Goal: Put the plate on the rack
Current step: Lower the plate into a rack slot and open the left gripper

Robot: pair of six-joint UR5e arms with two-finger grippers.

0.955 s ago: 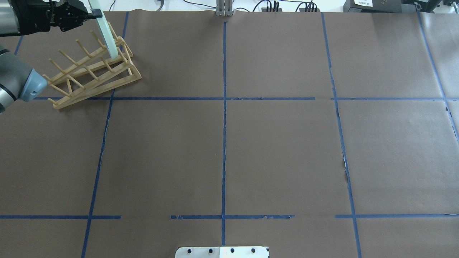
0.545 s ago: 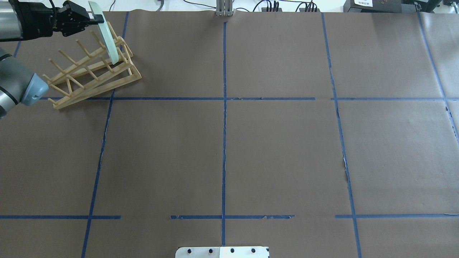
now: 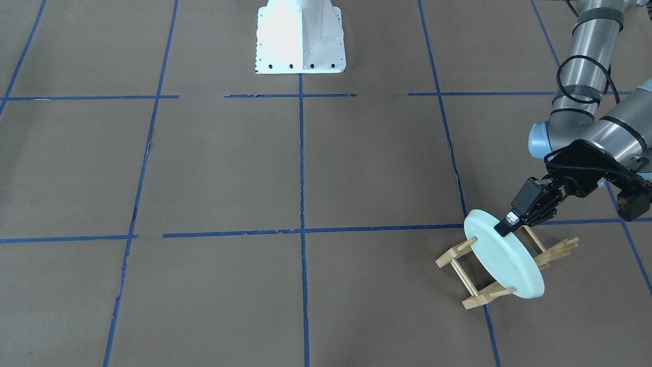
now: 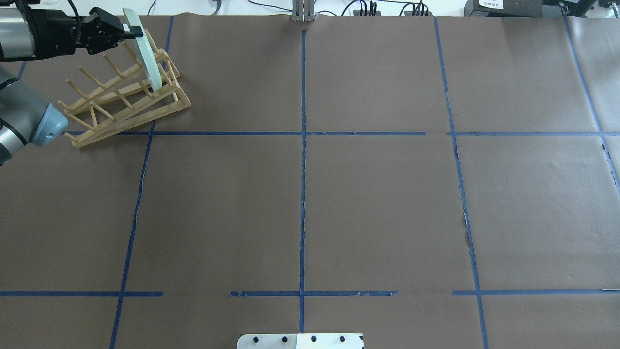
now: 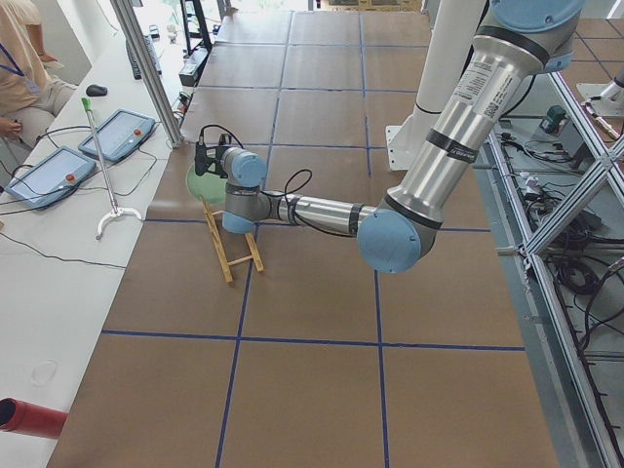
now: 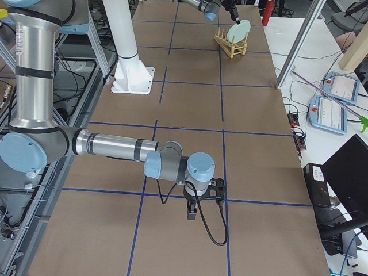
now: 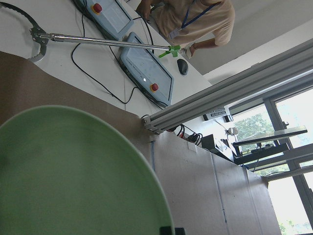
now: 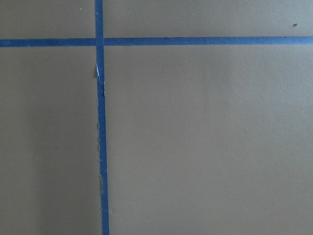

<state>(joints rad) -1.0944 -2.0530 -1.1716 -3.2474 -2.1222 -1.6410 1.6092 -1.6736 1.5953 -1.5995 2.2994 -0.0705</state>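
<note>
The pale mint-green plate (image 3: 504,262) stands on edge, tilted, between the pegs at one end of the light-wood rack (image 3: 476,299). My left gripper (image 3: 506,227) is shut on the plate's upper rim. In the overhead view the plate (image 4: 145,53) sits at the rack's (image 4: 121,104) far end, with the left gripper (image 4: 130,33) above it. The left wrist view is filled only at its lower left by the plate (image 7: 73,171). My right gripper (image 6: 192,211) hangs low over bare table, far from the rack; I cannot tell whether it is open or shut.
The robot's white base plate (image 3: 299,41) stands at the table's middle edge. Blue tape lines cross the brown paper. Past the table's far edge are a metal post (image 5: 146,73), control pendants (image 5: 117,132), cables and a seated person (image 7: 195,19).
My left gripper has lowered the plate deeper between the rack's pegs. The left arm's elbow has shifted slightly toward the robot. The rack has stayed in place.
</note>
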